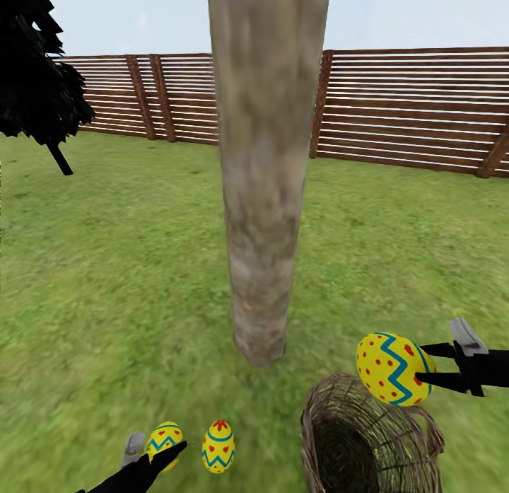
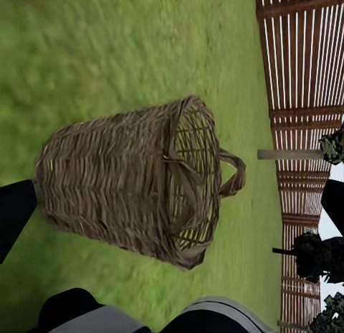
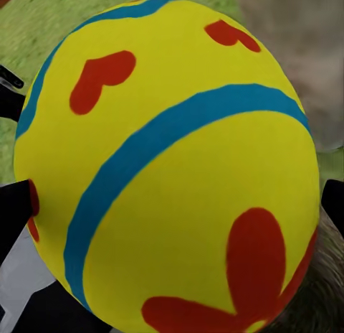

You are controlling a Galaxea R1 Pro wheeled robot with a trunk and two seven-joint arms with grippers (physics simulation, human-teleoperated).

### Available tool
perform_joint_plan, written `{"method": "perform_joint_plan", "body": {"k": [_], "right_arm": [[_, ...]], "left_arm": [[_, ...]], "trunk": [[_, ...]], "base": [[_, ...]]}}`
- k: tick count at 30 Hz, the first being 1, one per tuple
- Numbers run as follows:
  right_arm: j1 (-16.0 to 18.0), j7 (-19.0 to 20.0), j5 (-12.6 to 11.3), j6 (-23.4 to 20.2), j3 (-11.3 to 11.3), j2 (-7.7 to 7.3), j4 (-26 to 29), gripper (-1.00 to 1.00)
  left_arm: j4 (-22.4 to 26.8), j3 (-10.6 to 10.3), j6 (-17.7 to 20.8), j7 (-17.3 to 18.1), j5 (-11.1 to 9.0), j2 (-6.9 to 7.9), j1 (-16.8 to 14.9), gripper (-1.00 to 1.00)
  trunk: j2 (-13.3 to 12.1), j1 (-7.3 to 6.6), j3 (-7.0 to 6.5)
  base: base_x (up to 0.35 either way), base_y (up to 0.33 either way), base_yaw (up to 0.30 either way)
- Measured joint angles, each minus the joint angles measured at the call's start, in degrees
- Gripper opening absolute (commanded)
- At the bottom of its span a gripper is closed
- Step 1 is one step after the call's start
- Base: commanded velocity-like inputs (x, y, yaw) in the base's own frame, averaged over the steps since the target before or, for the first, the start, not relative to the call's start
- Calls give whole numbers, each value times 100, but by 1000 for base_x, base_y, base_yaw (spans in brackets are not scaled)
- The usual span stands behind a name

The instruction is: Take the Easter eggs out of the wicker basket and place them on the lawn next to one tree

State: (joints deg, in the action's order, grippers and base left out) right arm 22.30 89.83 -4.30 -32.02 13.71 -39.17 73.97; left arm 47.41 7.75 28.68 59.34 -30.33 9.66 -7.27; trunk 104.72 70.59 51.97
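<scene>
left gripper (image 1: 159, 452) beside one egg (image 1: 163, 440) on the lawn (image 1: 106, 281), grip cannot tell | second egg (image 1: 218, 446) set near | wicker basket (image 1: 367, 443) looks emptied | right gripper (image 1: 424, 369) clenched on third egg (image 1: 390, 369), lifted over the rim for placing | tree (image 1: 263, 196) beyond

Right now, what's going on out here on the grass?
The right gripper holds a yellow Easter egg above the wicker basket, which looks empty. Two more eggs sit on the lawn near the tree trunk; the left gripper is at one of them.
</scene>
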Motion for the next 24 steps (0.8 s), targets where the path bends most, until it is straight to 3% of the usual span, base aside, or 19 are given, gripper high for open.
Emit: {"method": "perform_joint_plan", "body": {"k": [5, 15, 24], "right_arm": [[0, 0, -1, -17, 0, 0, 3, -100], [0, 1, -45, -412, 4, -24, 232, -100], [-4, 2, -41, -1287, -12, 105, 1254, -100]], "left_arm": [[0, -2, 0, 0, 1, 0, 0, 100], [-1, -1, 0, 0, -2, 0, 0, 100], [-1, -10, 0, 0, -2, 0, 0, 100]], "trunk": [[0, 1, 0], [0, 3, 0], [0, 3, 0]], "base": [[-38, 289, 0], [-230, 218, 0], [-236, 224, 0]]}}
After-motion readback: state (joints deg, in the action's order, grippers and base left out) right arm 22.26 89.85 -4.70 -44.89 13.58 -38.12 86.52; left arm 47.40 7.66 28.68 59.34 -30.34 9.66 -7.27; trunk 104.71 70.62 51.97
